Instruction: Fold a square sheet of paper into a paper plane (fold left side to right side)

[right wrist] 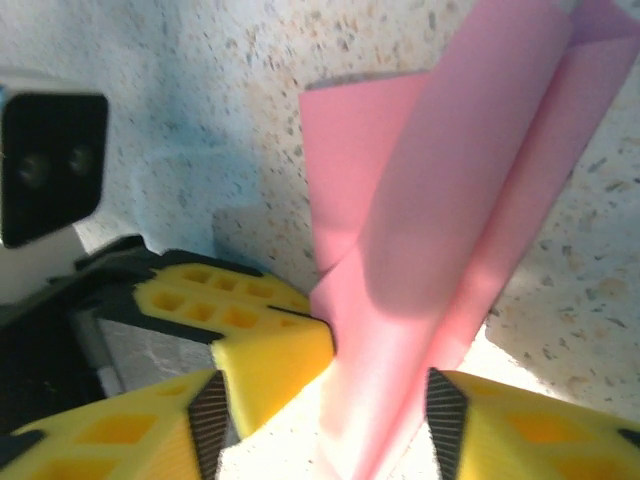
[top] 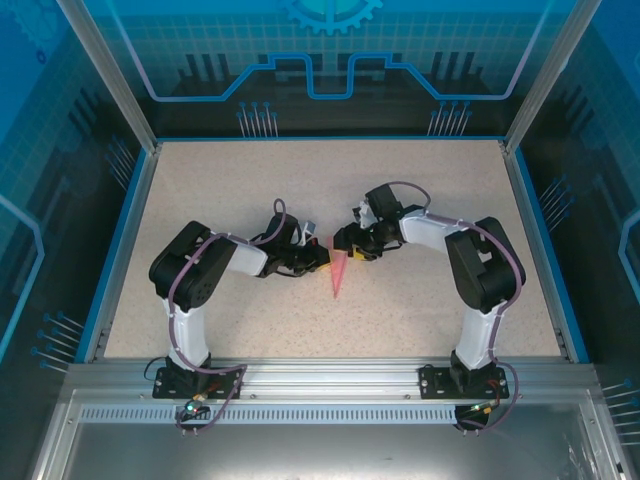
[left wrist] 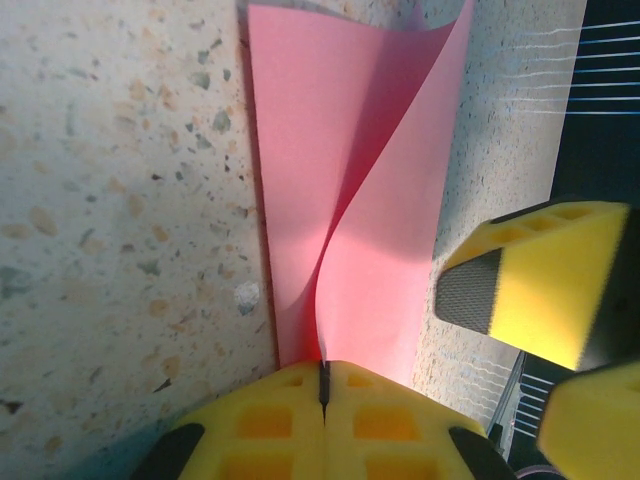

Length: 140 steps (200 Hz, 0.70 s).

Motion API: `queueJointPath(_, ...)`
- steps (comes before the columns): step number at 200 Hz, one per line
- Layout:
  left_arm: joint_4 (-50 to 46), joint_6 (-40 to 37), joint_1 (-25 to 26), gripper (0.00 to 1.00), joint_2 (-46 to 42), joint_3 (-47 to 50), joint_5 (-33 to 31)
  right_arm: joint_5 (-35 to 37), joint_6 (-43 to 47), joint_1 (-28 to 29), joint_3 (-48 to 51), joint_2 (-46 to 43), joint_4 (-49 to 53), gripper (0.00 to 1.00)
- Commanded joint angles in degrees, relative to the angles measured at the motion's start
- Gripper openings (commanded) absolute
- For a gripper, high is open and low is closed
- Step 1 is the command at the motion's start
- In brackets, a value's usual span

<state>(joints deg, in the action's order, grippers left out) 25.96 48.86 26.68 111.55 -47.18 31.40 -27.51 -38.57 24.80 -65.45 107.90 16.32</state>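
The paper plane [top: 338,278] is a slim pink-red pointed shape on the table between the two arms, its tip toward the near edge. My left gripper [left wrist: 323,368] is shut on the edge of one flap [left wrist: 400,230]. That flap curls up off the layer lying flat [left wrist: 290,150]. In the top view the left gripper [top: 318,258] is at the paper's wide end from the left and the right gripper [top: 350,248] from the right. My right gripper [right wrist: 325,415] is open, its ribbed pads standing either side of the raised pink fold [right wrist: 440,200] without pressing it.
The speckled tabletop [top: 250,190] has a blue rim and is walled by blue panels with aluminium posts. The right gripper's yellow finger [left wrist: 540,280] stands close beside the paper. The left gripper's yellow fingers [right wrist: 270,350] crowd the right gripper's left pad.
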Motion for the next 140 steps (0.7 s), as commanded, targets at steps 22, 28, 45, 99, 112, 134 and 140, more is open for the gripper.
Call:
queueJointPath(22,-2.2,-2.8,0.1,0.00,2.4,0.0,-2.3,-2.2,-1.2,0.4,-0.1,-0.2,-4.3,0.38)
queueJointPath(28,-2.3,-2.9,0.1,0.00,2.4,0.0,-2.2,-2.0,-1.1,0.4,-0.8,0.2,-3.9,0.37)
queueJointPath(45,-2.5,-3.0,0.1,0.00,2.4,0.0,-2.5,-1.0,-0.4,0.8,-2.5,1.7,-2.2,0.37)
queueJointPath(99,-4.7,-3.6,0.1,0.00,2.1,-0.5,-3.5,0.8,0.5,1.0,-3.9,4.9,-0.4,0.37)
queueJointPath(112,-5.4,-3.7,0.1,0.00,2.1,-0.9,-3.7,1.4,0.8,1.0,-4.0,5.2,0.1,0.37)
queueJointPath(134,-5.7,-3.8,0.1,0.00,2.1,-1.0,-4.0,2.2,1.4,1.0,-4.1,5.3,0.8,0.37)
queueJointPath(140,-5.8,-3.9,0.1,0.00,2.2,-1.1,-4.0,2.2,1.5,1.0,-4.1,5.4,1.0,0.37)
